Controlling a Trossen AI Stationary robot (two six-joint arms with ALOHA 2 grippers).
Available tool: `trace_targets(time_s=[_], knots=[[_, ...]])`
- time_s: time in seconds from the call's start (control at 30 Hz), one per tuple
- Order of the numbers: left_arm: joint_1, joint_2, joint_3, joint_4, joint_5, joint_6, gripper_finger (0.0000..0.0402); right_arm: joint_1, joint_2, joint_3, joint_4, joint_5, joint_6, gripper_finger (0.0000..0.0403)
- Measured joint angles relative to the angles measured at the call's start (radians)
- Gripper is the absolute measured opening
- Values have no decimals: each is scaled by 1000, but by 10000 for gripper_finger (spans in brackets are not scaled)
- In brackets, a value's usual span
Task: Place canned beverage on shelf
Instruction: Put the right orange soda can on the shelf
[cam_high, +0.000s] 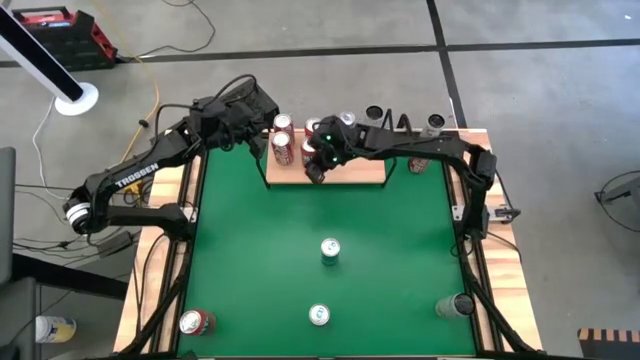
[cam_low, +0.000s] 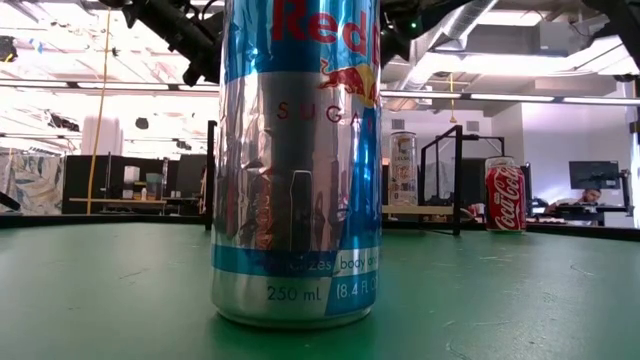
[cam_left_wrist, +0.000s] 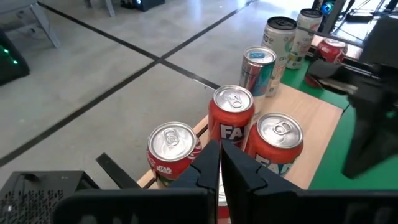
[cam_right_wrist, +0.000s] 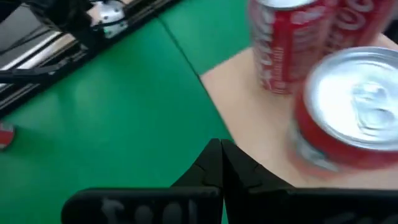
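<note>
The shelf (cam_high: 350, 170), a light-wood board with a black wire frame, lies at the table's far edge. Four red cans (cam_high: 282, 148) stand upright on its left end; they also show in the left wrist view (cam_left_wrist: 278, 140). My left gripper (cam_high: 268, 118) is shut and empty above those cans, as its wrist view (cam_left_wrist: 221, 165) shows. My right gripper (cam_high: 315, 172) is shut and empty over the shelf's front edge (cam_right_wrist: 261, 124), next to a red can (cam_right_wrist: 351, 118).
Loose cans stand on the green table: two in the middle (cam_high: 330, 250) (cam_high: 319, 315), one near left (cam_high: 195, 322), one near right (cam_high: 455, 305). More cans stand past the shelf (cam_left_wrist: 258, 71). A blue-silver can (cam_low: 295, 160) fills the low view.
</note>
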Motion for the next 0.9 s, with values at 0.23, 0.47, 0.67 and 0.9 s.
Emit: trace_targets(time_s=[0.23, 0.47, 0.67, 0.9], knots=[[13, 0, 0, 7, 45, 0, 0, -9, 47, -1, 66, 46, 9, 17], [13, 0, 0, 6, 71, 2, 0, -16, 56, 0, 75, 66, 3, 17], [13, 0, 0, 0, 73, 2, 0, -41, 56, 0, 72, 72, 1, 17], [13, 0, 0, -1, 73, 2, 0, -65, 56, 0, 66, 73, 0, 17]])
